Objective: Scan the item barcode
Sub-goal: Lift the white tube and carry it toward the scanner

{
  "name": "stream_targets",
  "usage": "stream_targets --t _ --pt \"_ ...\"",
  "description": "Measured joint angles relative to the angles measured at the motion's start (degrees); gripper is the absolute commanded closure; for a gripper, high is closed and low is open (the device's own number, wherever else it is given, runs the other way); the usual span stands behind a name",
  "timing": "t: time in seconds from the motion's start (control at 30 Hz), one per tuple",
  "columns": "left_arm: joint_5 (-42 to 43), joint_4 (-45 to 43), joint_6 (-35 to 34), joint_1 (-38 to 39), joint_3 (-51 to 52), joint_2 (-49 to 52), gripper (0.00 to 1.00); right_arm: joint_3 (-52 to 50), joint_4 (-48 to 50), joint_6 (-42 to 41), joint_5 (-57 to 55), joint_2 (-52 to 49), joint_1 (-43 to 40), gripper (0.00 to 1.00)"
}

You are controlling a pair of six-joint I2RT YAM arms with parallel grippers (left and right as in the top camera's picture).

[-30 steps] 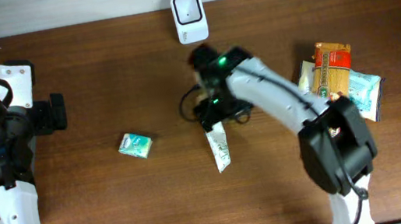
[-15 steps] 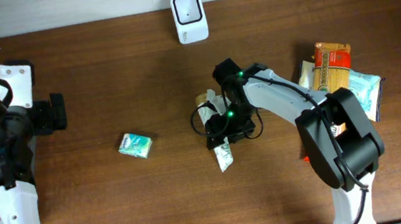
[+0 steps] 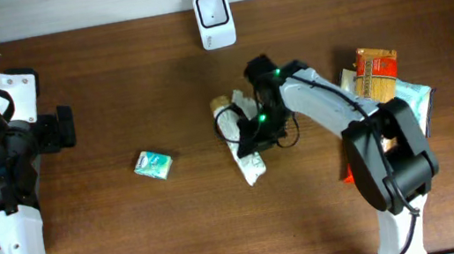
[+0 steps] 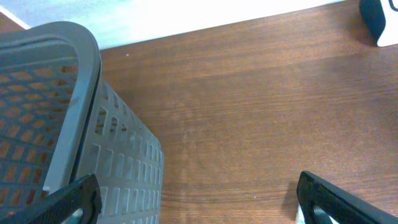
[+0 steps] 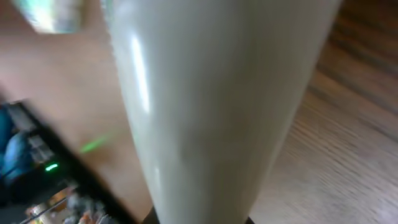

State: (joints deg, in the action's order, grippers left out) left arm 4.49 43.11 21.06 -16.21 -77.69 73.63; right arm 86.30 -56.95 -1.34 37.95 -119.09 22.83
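item: white packet (image 3: pixel 252 168) | crumpled, mid-scene | scanner (image 3: pixel 215 19) | white, far edge

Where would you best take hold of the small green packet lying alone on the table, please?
I would take the small green packet across its narrower width, coming straight down from above. It lies flat and slightly skewed on the table, with bare wood all around, so its side edges are free to pinch.

You're working at a mock shop checkout. A white barcode scanner (image 3: pixel 214 19) stands at the far edge of the wooden table (image 3: pixel 116 98). A grey plastic shopping basket (image 4: pixel 81 81) sits at the left, and packaged groceries (image 3: pixel 380 79) are piled at the right.
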Motion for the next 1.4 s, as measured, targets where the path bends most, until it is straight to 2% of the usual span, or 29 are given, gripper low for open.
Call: stream_targets --t 0.1,0.3,0.47,0.7,1.23,1.3,1.4 --pt "0.00 0.02 0.00 0.00 0.00 -0.02 0.01 1.05 -0.04 6.71 12.22 2.67 -2.75 0.96" --pt "0.00 0.00 0.00 0.00 0.00 -0.02 0.01 1.68 -0.04 14.73 33.03 6.88 -9.90 0.96" --pt "0.00 0.02 0.00 0.00 0.00 -0.02 0.01 1.68 0.39 17.03 40.85 6.88 -13.90 0.96" --pt "0.00 0.00 0.00 0.00 0.00 -0.02 0.01 2.80 2.54 18.93 45.64 6.88 -16.44 0.96" --pt "0.00 0.02 0.00 0.00 0.00 -0.02 0.01 2.99 2.84 17.55 44.76 6.93 -17.75 0.96" --pt "0.00 0.00 0.00 0.00 0.00 -0.02 0.01 5.07 2.62 13.14 37.00 7.13 -17.11 0.96" --pt "0.00 0.02 0.00 0.00 0.00 -0.02 0.01 13.38 -0.46 5.99 16.48 7.52 -12.48 0.96"
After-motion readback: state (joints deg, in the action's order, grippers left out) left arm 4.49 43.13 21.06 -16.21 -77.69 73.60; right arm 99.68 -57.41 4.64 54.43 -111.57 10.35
